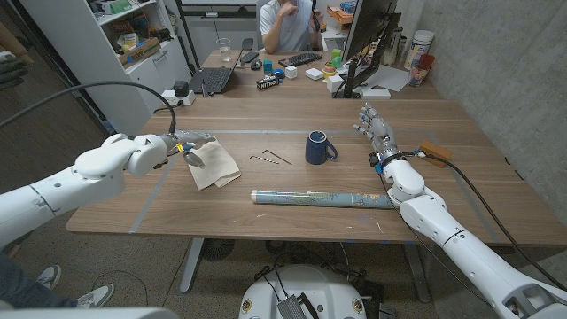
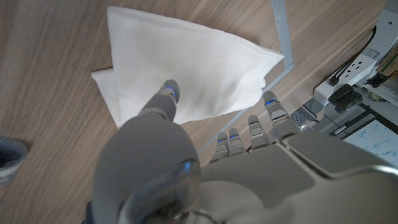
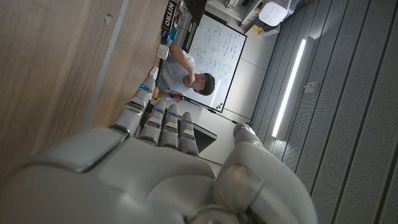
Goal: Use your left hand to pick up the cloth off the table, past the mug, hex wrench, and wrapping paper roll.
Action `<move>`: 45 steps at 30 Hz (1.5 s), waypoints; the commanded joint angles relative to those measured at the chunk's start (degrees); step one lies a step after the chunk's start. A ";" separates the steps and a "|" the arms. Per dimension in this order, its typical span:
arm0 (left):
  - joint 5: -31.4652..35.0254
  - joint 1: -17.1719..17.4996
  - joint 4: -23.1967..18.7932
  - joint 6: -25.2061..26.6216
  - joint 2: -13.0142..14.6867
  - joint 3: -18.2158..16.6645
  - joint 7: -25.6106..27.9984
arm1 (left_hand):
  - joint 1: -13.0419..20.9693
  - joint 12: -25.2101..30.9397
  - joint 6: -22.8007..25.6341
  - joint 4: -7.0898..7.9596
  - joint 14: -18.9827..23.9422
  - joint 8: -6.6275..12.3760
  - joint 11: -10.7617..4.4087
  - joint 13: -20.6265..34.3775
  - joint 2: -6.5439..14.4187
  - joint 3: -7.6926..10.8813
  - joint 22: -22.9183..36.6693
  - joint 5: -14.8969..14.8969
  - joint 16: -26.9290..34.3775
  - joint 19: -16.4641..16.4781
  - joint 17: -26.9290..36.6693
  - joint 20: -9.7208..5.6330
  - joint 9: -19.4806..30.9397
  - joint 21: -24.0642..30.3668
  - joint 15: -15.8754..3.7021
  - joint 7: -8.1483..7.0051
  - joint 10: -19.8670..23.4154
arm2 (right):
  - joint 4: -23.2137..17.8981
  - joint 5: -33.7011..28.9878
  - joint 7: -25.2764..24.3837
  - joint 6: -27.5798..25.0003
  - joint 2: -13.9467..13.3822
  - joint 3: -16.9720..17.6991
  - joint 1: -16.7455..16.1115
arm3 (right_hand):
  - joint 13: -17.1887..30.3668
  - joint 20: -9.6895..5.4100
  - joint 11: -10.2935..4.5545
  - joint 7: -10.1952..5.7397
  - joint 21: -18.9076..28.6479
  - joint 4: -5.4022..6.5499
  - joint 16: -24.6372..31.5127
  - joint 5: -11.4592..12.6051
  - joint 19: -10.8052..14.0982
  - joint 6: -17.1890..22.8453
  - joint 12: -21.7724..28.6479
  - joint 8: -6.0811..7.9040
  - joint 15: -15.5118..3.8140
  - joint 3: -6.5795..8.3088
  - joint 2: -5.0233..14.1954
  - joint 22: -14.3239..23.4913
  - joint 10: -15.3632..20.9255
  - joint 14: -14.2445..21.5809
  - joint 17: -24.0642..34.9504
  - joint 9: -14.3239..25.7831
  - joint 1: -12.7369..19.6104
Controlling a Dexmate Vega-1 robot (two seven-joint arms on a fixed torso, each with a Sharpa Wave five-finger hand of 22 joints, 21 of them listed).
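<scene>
I am reaching my left hand [image 1: 182, 144] over the cloth [image 1: 214, 166], a folded cream square lying on the wooden worktop [image 1: 292, 213] toward my left side. The cloth is lying directly under and just ahead of my fingers [image 2: 268, 107], so the coming move is a short drop and a pinch, not a reach. The cloth's longer fold is running diagonally away from my palm. In the left wrist view my thumb [image 2: 166, 94] is hovering over the cloth [image 2: 186, 68] near its middle, while my other fingers are hanging spread past its far edge, beside a strip of tape [image 2: 283, 37] on the wood. I am not yet holding the cloth; nothing is pinched.

To the right of the cloth, 1 hex wrench [image 1: 270, 159], 1 dark blue mug [image 1: 319, 148] and 1 wrapping paper roll [image 1: 323, 198] are lying well apart from my left hand.

My right hand [image 1: 376, 128] is waiting far off on the other side, fingers extended upward and apart, holding nothing. My left hand is plainly the nearer 1.
</scene>
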 commanded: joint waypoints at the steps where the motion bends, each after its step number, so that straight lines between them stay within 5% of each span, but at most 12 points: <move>1: -2.48 -6.11 4.89 -2.48 -3.86 2.10 -2.64 | -0.35 0.68 0.75 -0.03 0.28 0.63 -0.73 0.25 -0.21 -0.59 0.08 0.58 0.49 -0.55 0.06 0.01 0.29 -0.49 0.10 -0.50 0.71 | 0.00 0.28 0.29 -0.11 -0.17 -0.02 -0.19 | 0.11 -0.15 0.09 -0.11 0.49 -0.13 0.42 0.24 0.47 0.54 0.25 0.14 -0.43 0.22 0.40 0.26 0.66 0.15 0.13 0.24 -0.41; 15: -0.36 -13.26 9.28 -4.32 -7.76 6.71 -7.58 | -0.30 1.54 2.98 -0.11 1.75 1.46 -1.35 0.24 -0.29 -1.21 0.12 0.80 1.03 -0.45 0.01 -0.02 0.23 -0.98 -0.22 -1.47 2.32 | 0.80 0.63 -0.14 -0.18 0.05 0.41 0.28 | 0.11 -0.06 -0.03 -0.22 0.49 -0.19 0.39 0.23 0.55 0.64 0.19 0.14 -0.50 0.24 0.49 0.26 0.60 0.13 0.11 0.24 -0.51; 22: 5.25 -14.32 9.25 -3.95 -8.24 8.41 -5.43 | -0.22 1.83 3.45 -0.15 2.00 1.60 -1.62 0.25 -0.28 -1.40 0.14 0.87 1.07 -0.27 -0.01 -0.03 0.22 -1.07 -0.10 -1.48 2.92 | 1.84 0.86 0.48 -0.03 0.46 0.27 1.43 | 0.11 0.00 0.03 -0.21 0.51 -0.23 0.38 0.23 0.64 0.67 0.19 0.12 -0.49 0.26 0.53 0.26 0.64 0.15 0.10 0.24 -0.57; 31: 1.84 -15.16 11.29 -5.18 -9.54 8.16 -6.55 | -0.07 1.96 3.61 -0.16 2.38 1.62 -1.73 0.26 -0.10 -1.54 0.17 0.91 1.16 -0.06 -0.01 -0.03 0.21 -1.15 -0.18 -1.47 3.16 | 2.12 0.82 0.43 -0.26 0.55 0.20 2.06 | 0.11 -0.01 -0.08 -0.26 0.49 -0.28 0.38 0.22 0.63 0.62 0.17 0.08 -0.48 0.28 0.59 0.26 0.64 0.18 0.08 0.24 -0.62; 45: 6.91 -15.99 12.80 -4.24 -10.17 10.98 -6.75 | 0.24 2.18 4.35 -0.23 2.84 1.81 -2.02 0.27 0.10 -1.81 0.19 0.96 1.21 0.30 -0.02 -0.03 0.20 -1.30 -0.44 -1.62 3.57 | 2.03 0.75 0.46 -0.78 0.61 -0.09 2.61 | 0.11 0.18 -0.14 -0.34 0.48 -0.34 0.37 0.20 0.66 0.61 0.13 0.04 -0.39 0.31 0.69 0.26 0.61 0.19 0.07 0.24 -0.72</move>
